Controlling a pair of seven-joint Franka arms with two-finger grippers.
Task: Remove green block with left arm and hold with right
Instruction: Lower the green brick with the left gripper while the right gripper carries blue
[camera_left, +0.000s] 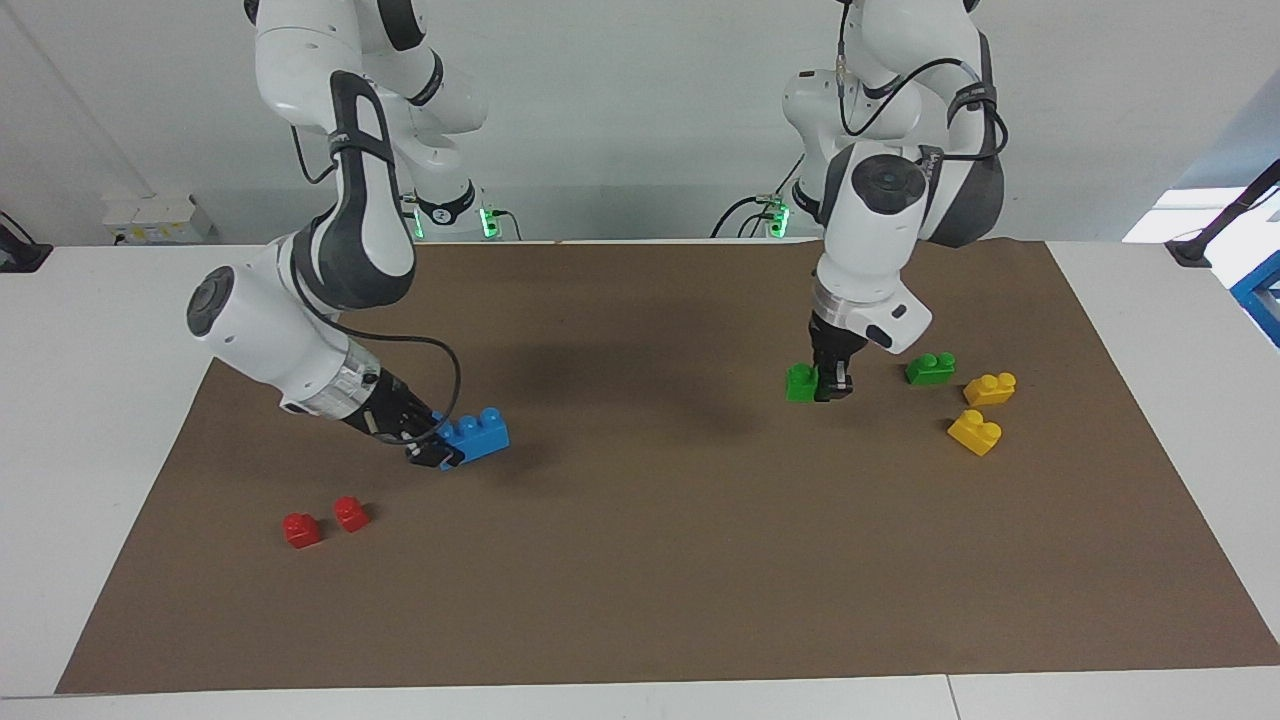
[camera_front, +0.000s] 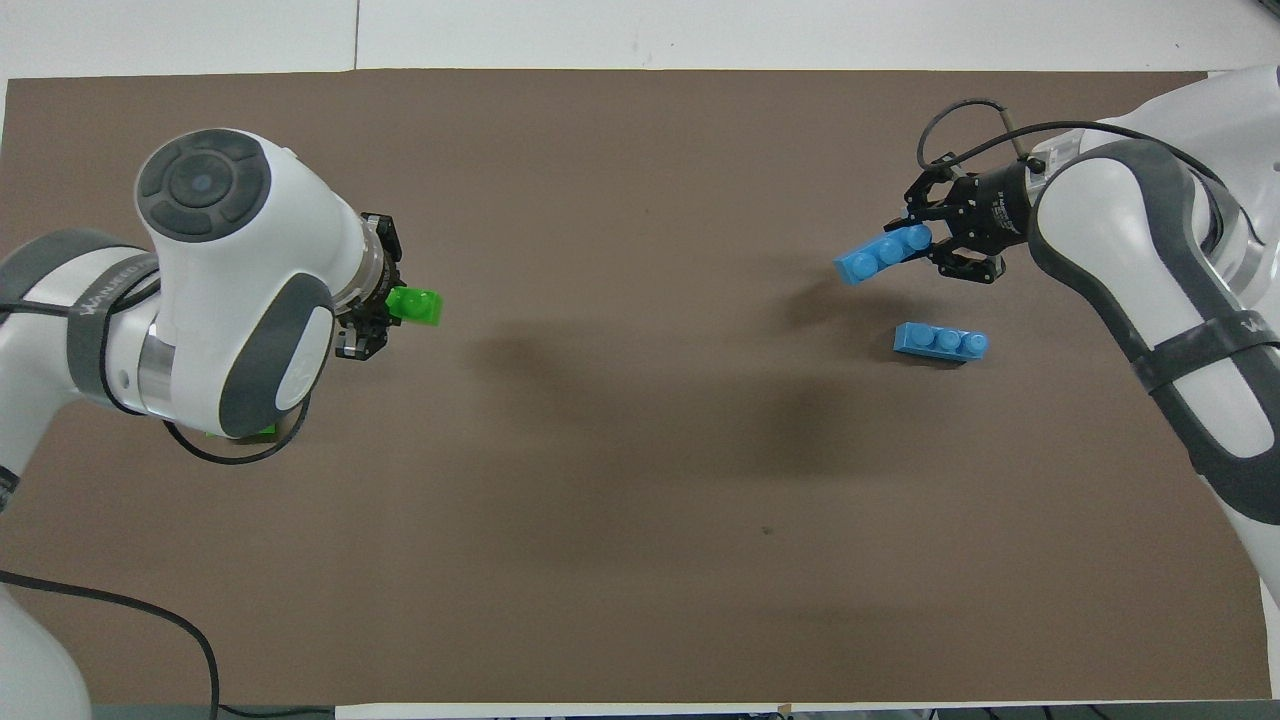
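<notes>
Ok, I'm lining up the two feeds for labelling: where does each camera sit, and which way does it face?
Facing view: high across the table, looking back at the robots; both arms show from near their bases, the left gripper holding the green block, the right gripper holding the blue brick.
Overhead view: high above the mat, looking almost straight down; only forearms and grippers show.
Shared: the brown mat, both grippers and their bricks, turned half a turn.

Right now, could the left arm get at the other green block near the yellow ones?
Probably not yet: nothing stands between, but the left end effector is shut on a green block; the other green block lies beside it.
</notes>
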